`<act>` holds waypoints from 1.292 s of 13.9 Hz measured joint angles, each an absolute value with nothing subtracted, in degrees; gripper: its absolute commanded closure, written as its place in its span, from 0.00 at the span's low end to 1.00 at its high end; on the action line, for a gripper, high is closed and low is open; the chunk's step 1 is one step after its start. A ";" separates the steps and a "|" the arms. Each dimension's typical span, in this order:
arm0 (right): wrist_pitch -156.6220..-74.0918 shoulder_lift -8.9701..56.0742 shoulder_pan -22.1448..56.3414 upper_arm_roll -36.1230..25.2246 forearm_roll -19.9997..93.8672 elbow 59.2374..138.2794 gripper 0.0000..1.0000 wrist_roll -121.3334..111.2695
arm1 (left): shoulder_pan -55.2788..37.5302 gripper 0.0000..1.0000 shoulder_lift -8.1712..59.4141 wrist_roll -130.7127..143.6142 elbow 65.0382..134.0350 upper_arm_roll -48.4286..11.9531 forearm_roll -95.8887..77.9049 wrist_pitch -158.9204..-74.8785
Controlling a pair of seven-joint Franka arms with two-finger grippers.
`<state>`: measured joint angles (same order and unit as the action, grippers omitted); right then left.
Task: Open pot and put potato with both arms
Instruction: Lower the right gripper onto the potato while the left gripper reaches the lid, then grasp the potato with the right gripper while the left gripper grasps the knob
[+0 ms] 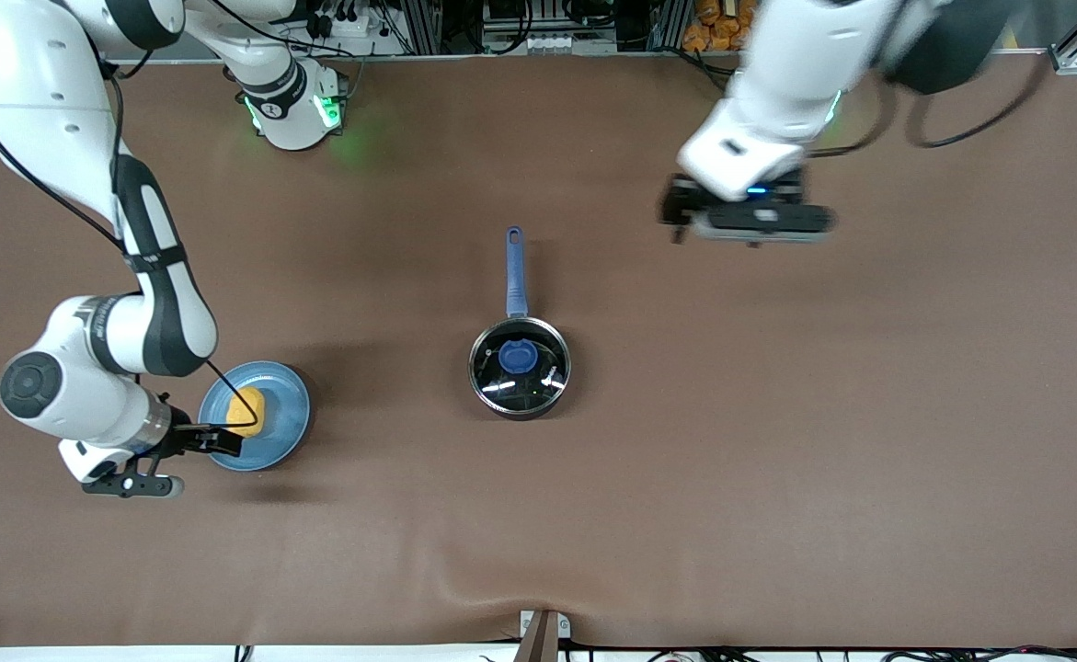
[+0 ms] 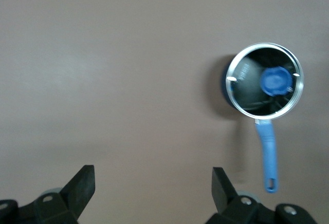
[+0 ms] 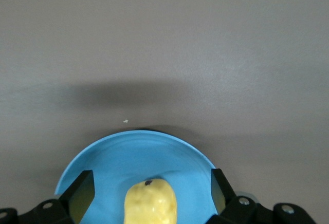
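Between right end effector [image 3: 151, 190] fingers, potato [image 3: 150, 202], plate [image 3: 118, 154], front hides gap

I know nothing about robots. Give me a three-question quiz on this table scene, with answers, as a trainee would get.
1. True or false: the glass lid sits on the pot.
2. The potato lies on: A) bare table, B) the blue plate, C) inside the pot.
3. Fill in: the fingers of the right gripper stand on either side of the ____.

Key
1. True; the blue knob shows on top.
2. B.
3. Potato; the fingers are open, nothing gripped. The left gripper, also open, is over bare table toward the left arm's end, away from the pot.
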<state>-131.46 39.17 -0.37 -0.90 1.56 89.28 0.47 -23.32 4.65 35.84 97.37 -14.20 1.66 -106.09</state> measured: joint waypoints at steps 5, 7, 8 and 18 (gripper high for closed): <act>-131.10 39.86 -0.37 -0.91 1.56 89.84 0.00 0.47 | -36.84 0.00 16.28 50.04 90.60 -8.87 1.66 -109.41; -130.97 40.10 -0.37 -0.91 1.56 91.00 0.00 0.47 | -42.54 0.00 22.07 54.87 86.43 -4.56 1.66 -111.29; -130.97 40.25 -0.37 -0.91 1.56 91.67 0.00 0.47 | -44.17 0.00 24.39 56.74 84.93 -3.24 1.66 -112.84; -130.98 40.64 -0.28 -0.77 3.69 95.11 0.53 0.47 | -49.59 0.00 37.37 64.36 79.86 1.71 1.66 -126.50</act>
